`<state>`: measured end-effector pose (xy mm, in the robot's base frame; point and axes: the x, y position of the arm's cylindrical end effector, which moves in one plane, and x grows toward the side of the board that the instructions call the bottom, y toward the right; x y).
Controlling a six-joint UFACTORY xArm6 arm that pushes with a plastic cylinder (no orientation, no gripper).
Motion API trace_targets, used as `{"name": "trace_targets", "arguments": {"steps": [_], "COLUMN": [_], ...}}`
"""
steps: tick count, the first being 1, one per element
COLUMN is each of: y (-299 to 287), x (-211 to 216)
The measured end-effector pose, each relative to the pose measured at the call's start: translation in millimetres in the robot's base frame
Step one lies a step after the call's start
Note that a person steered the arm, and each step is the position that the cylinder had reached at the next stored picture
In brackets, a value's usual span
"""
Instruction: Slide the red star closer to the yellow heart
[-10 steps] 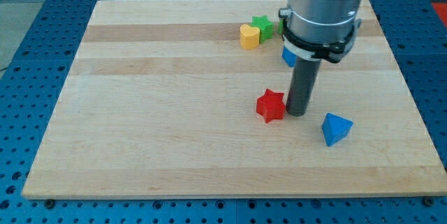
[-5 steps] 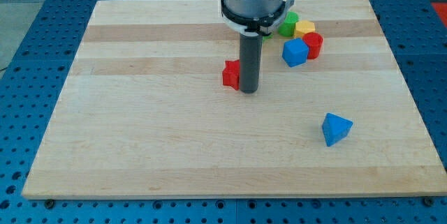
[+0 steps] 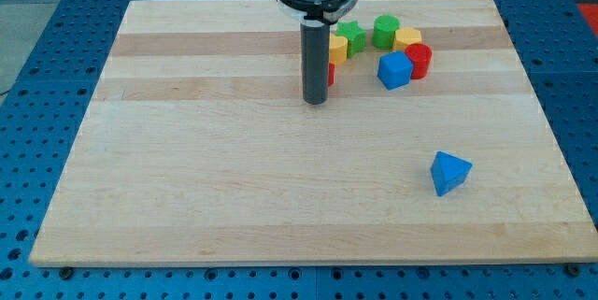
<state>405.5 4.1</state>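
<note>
Nearly done: my tip (image 3: 316, 102) sits on the table (image 3: 187, 169), no hand fitted. Red star (image 3: 331, 74) mostly hidden behind rod, just below yellow heart (image 3: 337, 50), seemingly touching. Judgement: stop or nudge gently upward, avoid shoving heart into green block (image 3: 352, 35).
</note>
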Motion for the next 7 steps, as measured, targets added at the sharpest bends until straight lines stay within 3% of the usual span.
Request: {"name": "trace_targets", "arguments": {"steps": [2, 6, 7], "y": [-25.6, 13.0, 11.5], "x": [17.7, -13.8, 23.8]}}
